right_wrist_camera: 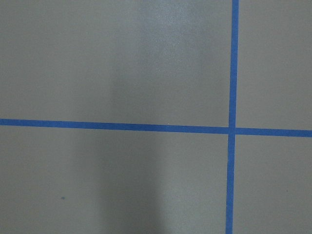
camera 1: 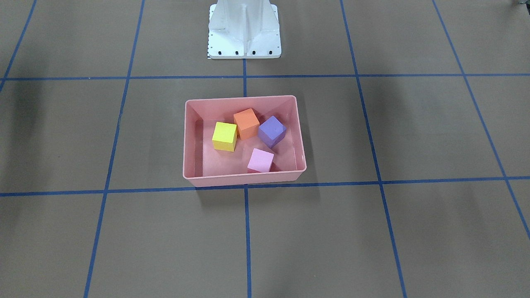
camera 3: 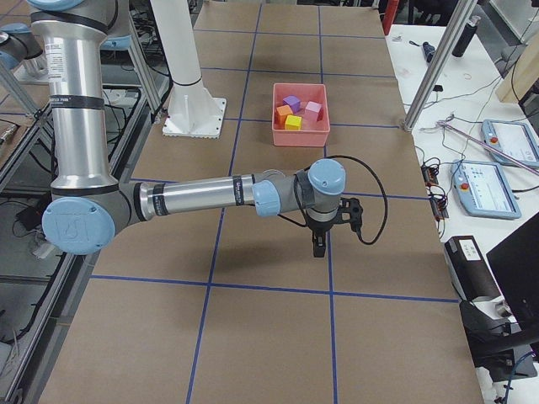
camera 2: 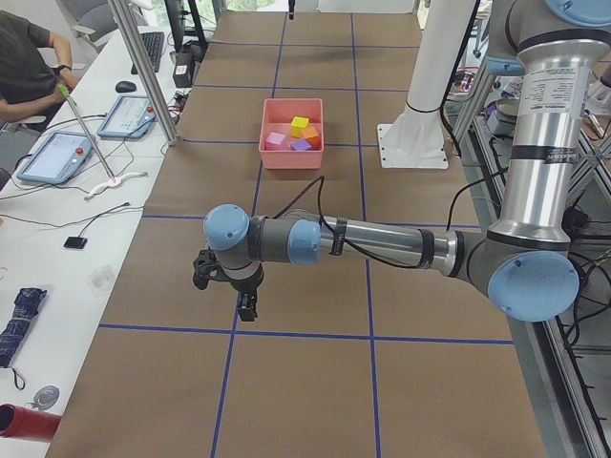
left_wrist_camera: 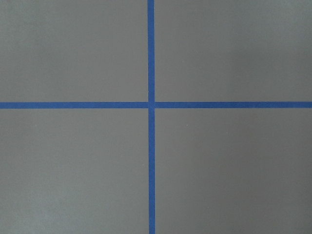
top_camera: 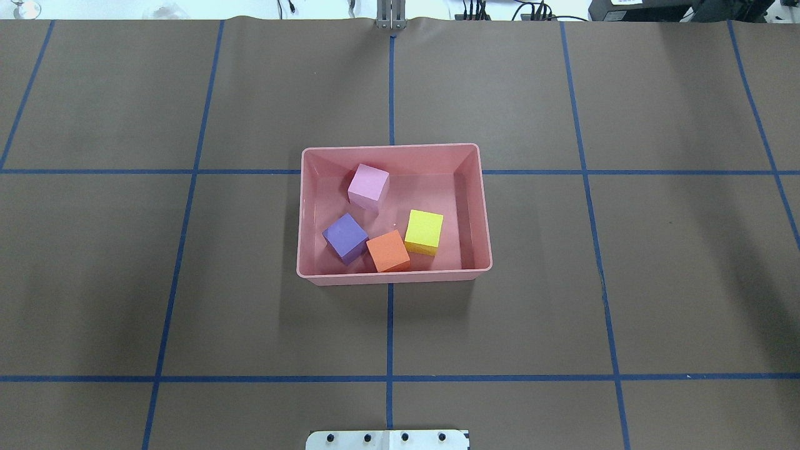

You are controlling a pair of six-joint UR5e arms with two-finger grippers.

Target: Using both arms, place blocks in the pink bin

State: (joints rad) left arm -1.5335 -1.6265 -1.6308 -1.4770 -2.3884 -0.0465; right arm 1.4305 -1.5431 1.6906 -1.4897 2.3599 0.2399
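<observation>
Pink bin holding four blocks, left gripper, right gripper, both well away, grip state unreadable

No legible text, brand, number or sign found. Small dark print on the upright tubes of the left arm and the right arm is too small to read.

Pink bin holds yellow cube, orange cube, purple cube, light-pink cube.

Overhead and front views oppose, sharing the pink bin; wrist views look down, seemingly close.
</observation>
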